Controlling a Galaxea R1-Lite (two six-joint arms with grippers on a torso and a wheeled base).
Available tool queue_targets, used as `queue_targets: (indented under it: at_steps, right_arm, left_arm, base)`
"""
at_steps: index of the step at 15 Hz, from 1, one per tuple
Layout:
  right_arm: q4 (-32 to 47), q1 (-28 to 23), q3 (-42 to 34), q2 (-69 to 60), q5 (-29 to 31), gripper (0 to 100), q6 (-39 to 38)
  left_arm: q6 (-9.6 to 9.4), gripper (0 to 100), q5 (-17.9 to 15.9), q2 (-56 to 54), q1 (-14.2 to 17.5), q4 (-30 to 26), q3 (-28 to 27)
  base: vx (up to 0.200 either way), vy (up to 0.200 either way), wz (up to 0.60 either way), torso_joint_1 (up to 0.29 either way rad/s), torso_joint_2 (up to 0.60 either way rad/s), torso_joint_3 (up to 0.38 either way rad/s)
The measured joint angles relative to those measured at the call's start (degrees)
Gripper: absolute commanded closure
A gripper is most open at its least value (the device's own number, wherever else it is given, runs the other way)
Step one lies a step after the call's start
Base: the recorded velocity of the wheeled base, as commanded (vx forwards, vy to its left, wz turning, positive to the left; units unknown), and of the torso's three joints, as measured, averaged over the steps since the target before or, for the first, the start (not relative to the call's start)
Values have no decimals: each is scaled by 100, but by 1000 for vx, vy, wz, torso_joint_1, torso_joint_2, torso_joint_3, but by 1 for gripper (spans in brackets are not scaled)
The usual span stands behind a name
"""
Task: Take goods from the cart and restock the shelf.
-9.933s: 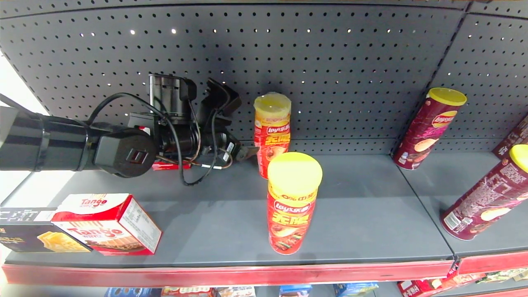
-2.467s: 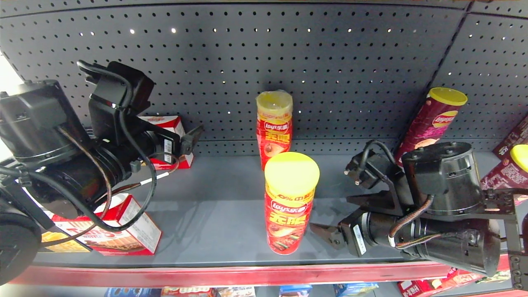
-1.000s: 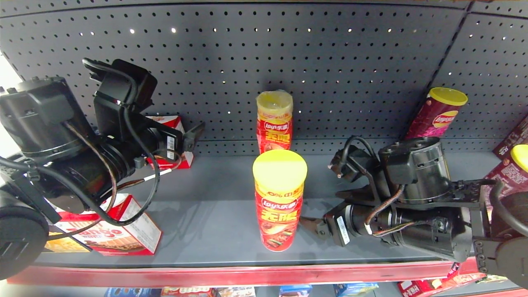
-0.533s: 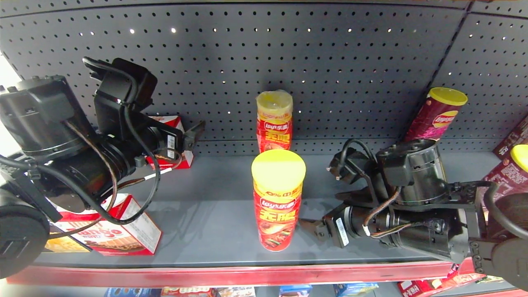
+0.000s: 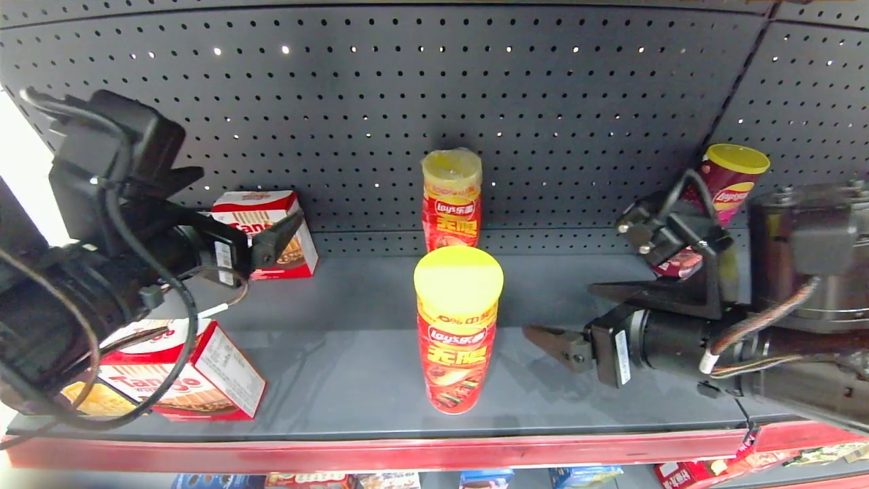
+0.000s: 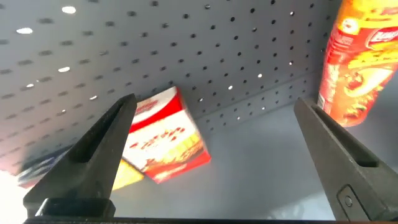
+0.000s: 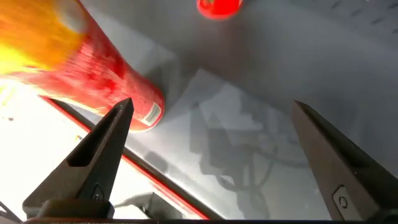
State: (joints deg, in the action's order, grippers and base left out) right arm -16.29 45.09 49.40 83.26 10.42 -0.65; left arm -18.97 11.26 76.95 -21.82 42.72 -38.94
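Observation:
Two red chips cans with yellow lids stand upright on the grey shelf (image 5: 339, 367): the front can (image 5: 458, 333) mid-shelf and the rear can (image 5: 450, 200) against the pegboard. My right gripper (image 5: 546, 337) hovers just above the shelf, right of the front can and clear of it. In the right wrist view this gripper (image 7: 212, 107) is open and empty, with the front can (image 7: 106, 74) beside one finger. My left gripper (image 5: 280, 234) hangs at the left in front of a red wafer box (image 5: 261, 234). It (image 6: 214, 104) is open and empty, facing that box (image 6: 165, 140).
A second red wafer box (image 5: 183, 370) and a dark box (image 5: 95, 401) lie at the shelf's front left. Purple chips cans (image 5: 723, 180) lean at the right. The pegboard wall (image 5: 407, 102) closes the back, and a red rail (image 5: 380, 451) edges the front.
My right gripper has pulled back to the right, away from the front can, which it had nudged a little left. My left arm has drawn back leftward, uncovering the rear wafer box.

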Motion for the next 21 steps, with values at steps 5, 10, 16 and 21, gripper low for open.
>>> queue_targets:
  at_steps: [5, 10, 16, 21]
  right_arm:
    - [-736, 29, -961, -868, -35, 0, 280]
    - [-801, 13, -1092, -1320, 96, 0, 283]
    - [-772, -20, -1464, -2522, 429, 0, 564]
    - [-724, -48, -2749, -3823, 539, 0, 625]
  left_arm:
    - [6, 0, 20, -1659, 0, -941, 724]
    - [12, 0, 20, -2770, 0, -1319, 1067]
    - [6, 0, 9, -4856, 16, -2375, 2039]
    - [34, 0, -10, -6510, 71, -3632, 3178]
  base:
    - [0, 0, 0, 0, 0, 0]
    - [0, 0, 0, 0, 0, 0]
    - [0, 0, 0, 0, 0, 0]
    - [0, 0, 0, 0, 0, 0]
